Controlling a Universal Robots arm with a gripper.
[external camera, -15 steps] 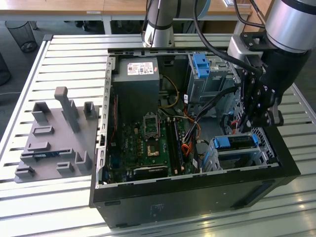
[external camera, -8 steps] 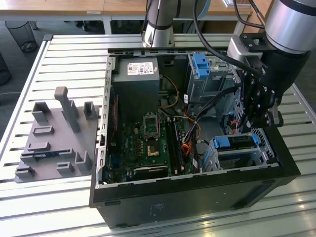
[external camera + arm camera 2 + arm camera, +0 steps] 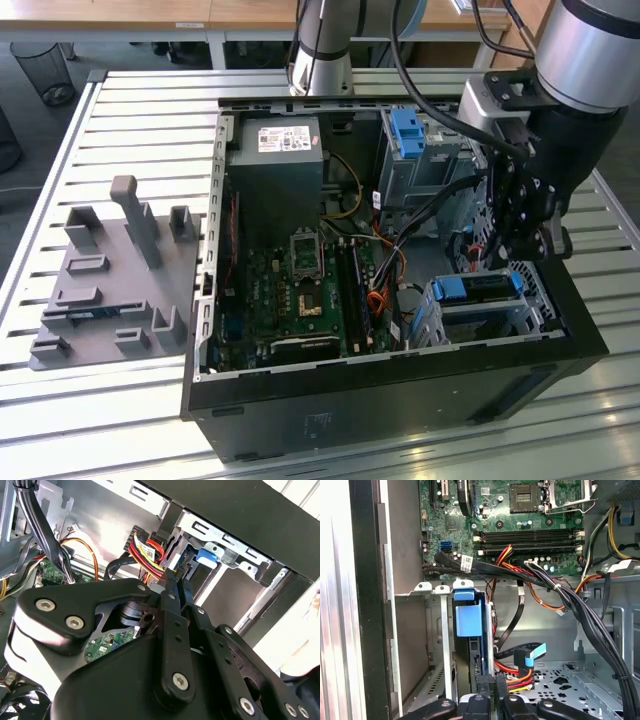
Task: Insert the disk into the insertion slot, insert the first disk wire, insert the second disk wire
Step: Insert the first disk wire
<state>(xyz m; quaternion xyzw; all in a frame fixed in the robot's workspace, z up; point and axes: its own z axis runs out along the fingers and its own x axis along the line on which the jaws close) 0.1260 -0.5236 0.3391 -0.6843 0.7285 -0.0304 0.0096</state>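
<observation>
The disk [image 3: 478, 288], silver in a bright blue carrier, sits inside the insertion slot [image 3: 440, 322], the low metal cage at the case's near corner on the exterior view's right. In the first wrist view the disk [image 3: 469, 622] stands edge-on between the cage walls [image 3: 445, 645]. My gripper [image 3: 507, 258] hangs over the disk's rear end. Its fingertips [image 3: 482, 686] are drawn close together at the black plug of a red-yellow-black disk wire [image 3: 517, 682], which ends right at them. The same gripper [image 3: 175, 577] and wire [image 3: 147, 555] show in the second wrist view. A blue-plugged disk wire [image 3: 529, 656] hangs loose beside them.
The open computer case holds a green motherboard [image 3: 300, 290], a grey power supply [image 3: 275, 165] and a taller bay with a blue latch [image 3: 408, 130]. A thick black cable bundle [image 3: 580, 610] crosses above the cage. A grey fixture plate [image 3: 110, 280] lies on the slatted table at the exterior view's left.
</observation>
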